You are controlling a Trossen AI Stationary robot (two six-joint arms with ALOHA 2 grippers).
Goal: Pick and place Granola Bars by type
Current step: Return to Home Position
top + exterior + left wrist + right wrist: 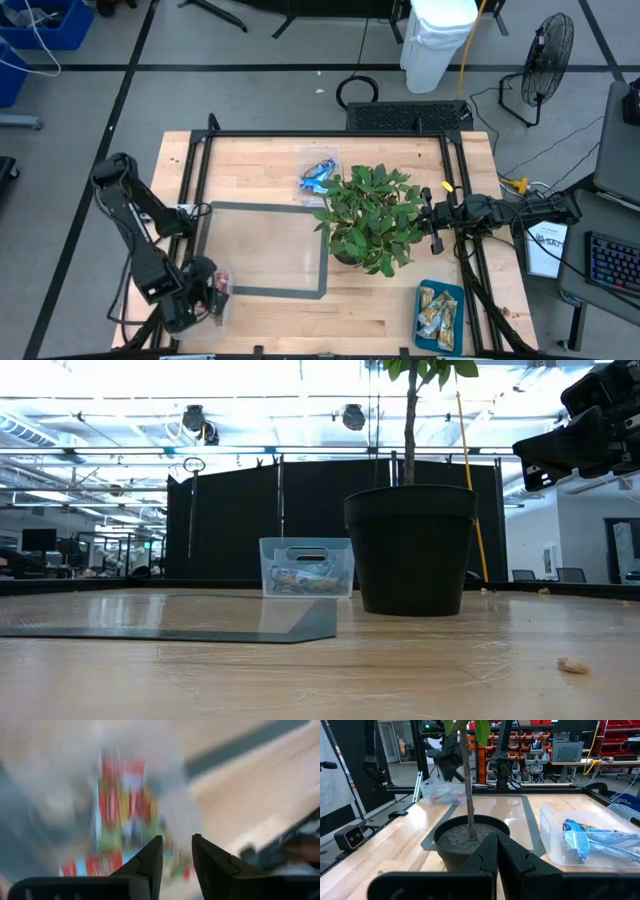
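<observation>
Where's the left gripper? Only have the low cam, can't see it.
Observer: Left gripper is at the clear tub, front-left corner of the table, per the high view.
Operator: Holding anything?
Observer: No. Left wrist view: fingers apart, nothing between them; red granola bars in the tub beyond.
Operator: And the other arm?
Observer: Right gripper is shut and empty, beside the potted plant, per the right wrist view.
</observation>
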